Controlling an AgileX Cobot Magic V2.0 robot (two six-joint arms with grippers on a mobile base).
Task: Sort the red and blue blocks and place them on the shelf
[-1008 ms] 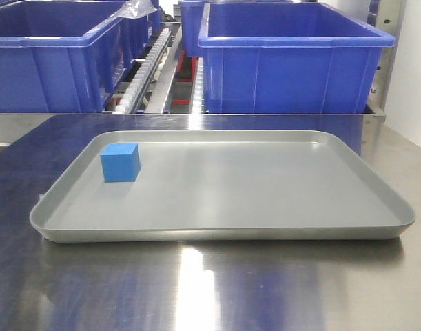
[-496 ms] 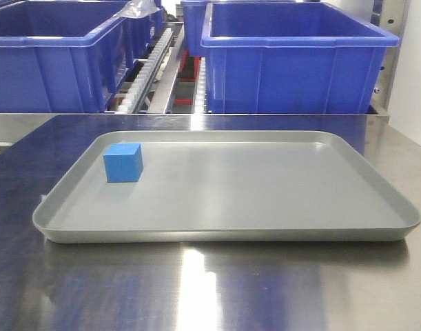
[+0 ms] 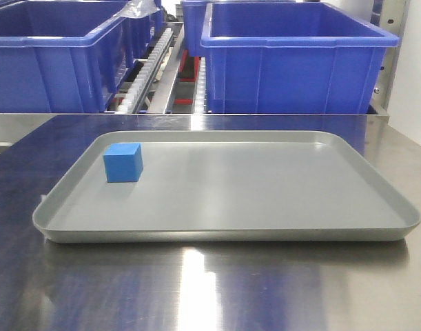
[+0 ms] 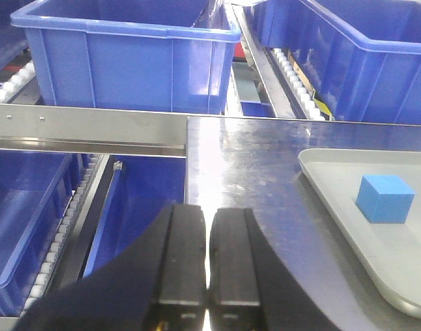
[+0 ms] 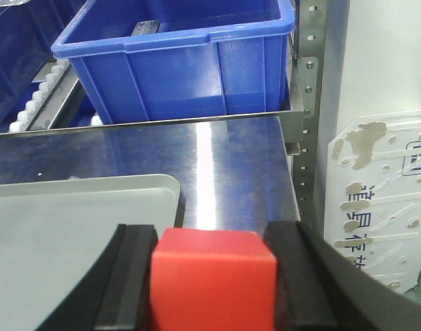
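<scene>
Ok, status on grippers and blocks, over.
Left gripper shut, empty. Right gripper shut on red block. Blue block on grey tray. No obstruction seen.

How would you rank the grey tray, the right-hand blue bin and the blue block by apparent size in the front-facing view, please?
1. grey tray
2. right-hand blue bin; it stands farther back, so its true size against the tray is unsure
3. blue block, clearly smallest

Left pincer [image 4: 208,256], right pincer [image 5: 211,276] — black, matte, flat-sided fingers [image 4: 186,262]
</scene>
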